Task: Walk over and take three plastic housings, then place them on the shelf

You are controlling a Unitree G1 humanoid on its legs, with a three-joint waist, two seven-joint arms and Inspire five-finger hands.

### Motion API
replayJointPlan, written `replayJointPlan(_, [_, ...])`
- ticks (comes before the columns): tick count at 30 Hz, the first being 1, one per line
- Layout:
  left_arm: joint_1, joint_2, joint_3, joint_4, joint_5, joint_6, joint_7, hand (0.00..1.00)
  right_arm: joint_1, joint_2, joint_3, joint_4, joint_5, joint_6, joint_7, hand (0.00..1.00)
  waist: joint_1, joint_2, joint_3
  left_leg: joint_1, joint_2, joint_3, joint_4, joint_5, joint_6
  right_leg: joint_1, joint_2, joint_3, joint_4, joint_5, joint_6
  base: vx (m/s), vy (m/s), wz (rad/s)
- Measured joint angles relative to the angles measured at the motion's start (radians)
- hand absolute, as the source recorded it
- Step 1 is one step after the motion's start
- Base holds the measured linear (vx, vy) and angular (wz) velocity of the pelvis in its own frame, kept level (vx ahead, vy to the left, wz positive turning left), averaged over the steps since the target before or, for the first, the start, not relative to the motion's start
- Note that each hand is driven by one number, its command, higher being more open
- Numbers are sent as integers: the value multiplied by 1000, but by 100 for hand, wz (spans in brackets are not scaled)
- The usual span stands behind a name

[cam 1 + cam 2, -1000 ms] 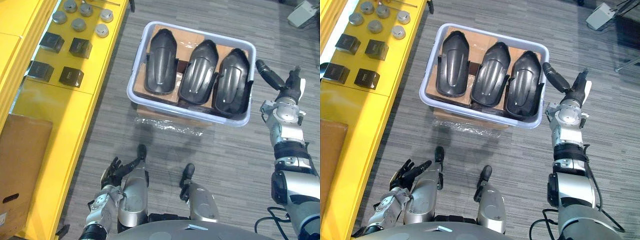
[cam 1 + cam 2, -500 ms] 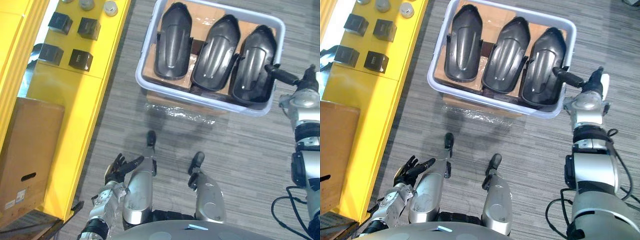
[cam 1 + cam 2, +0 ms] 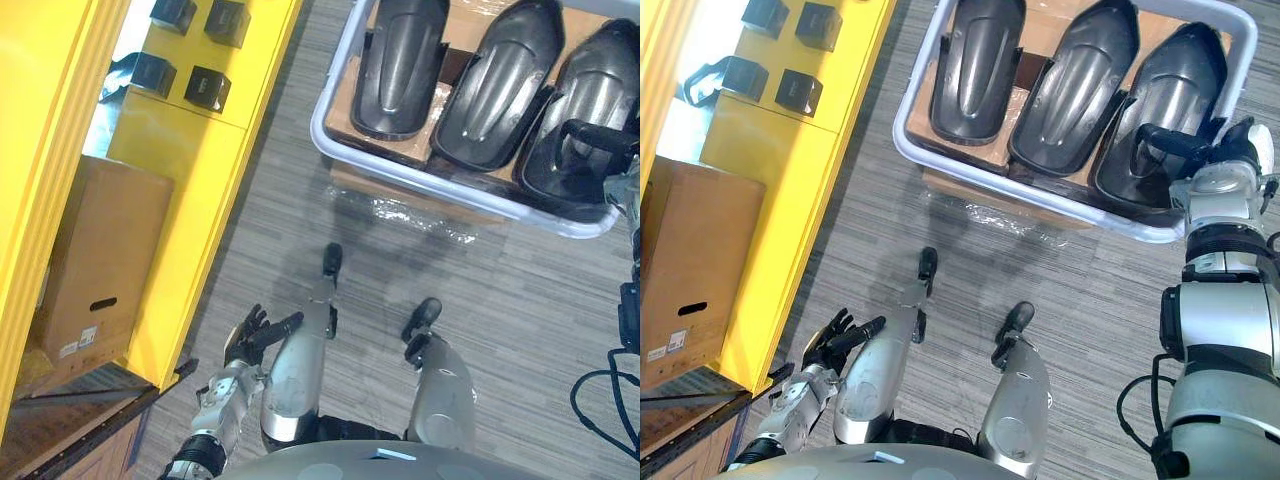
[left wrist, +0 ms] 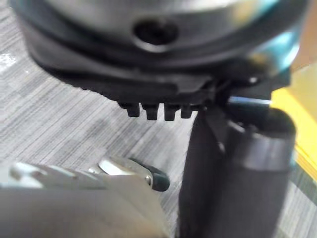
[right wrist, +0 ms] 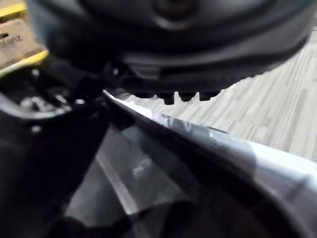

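While three black plastic housings (image 3: 1075, 85) lie in a pale tub (image 3: 912, 92), the right hand (image 3: 1185, 143) hangs over its rim at the rightmost housing (image 3: 1165, 90), apparently to lift it, grip unreadable; the left hand (image 3: 835, 338) hangs low, fingers loose.

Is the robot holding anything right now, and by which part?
The left robot hand is open and empty. The right robot hand is at the near end of the rightmost plastic housing in the bin; whether it grips cannot be told.
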Motion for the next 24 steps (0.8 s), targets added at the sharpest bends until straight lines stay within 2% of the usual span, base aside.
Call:
replayJointPlan(2, [0,0,-2,5,-20,0,-5,100,0,-1,-1,4,-41,27,13,0,4,0,0,-1,-1,-6,0,2,-3,-8,-3,0,19,-16,-2,-41,-48,11])
replayJointPlan(8, [1,1,-2,8,-28,0,-9,100,4,-50,-10,35,-121,58,19,0,5,0,0,-10,5,-16,2,9,-10,-19,-1,-3,39,-28,-10,-31,-34,3])
replayJointPlan(13, [2,1,-3,10,-28,-1,-8,100,15,-45,-40,42,-158,60,16,0,2,0,0,10,12,-9,-2,9,-12,-9,1,0,49,-33,-15,-5,-25,-4])
replayJointPlan(19, [11,6,-1,10,-27,8,-7,100,26,24,-43,0,-191,-9,2,0,-19,-4,1,66,15,3,-37,16,-11,32,5,2,35,-33,-13,0,-14,-2])
replayJointPlan(23, [22,12,15,7,-39,15,-13,100,70,42,-38,-25,-196,-9,-1,0,-17,-29,2,105,23,6,-72,29,-12,68,19,5,7,-27,-7,12,-12,0])
replayJointPlan(24, [31,13,29,6,-113,22,-28,100,98,53,-40,-58,-194,-9,-6,0,-19,-42,7,137,25,12,-92,36,-15,93,21,6,-5,-27,-6,57,-41,-7])
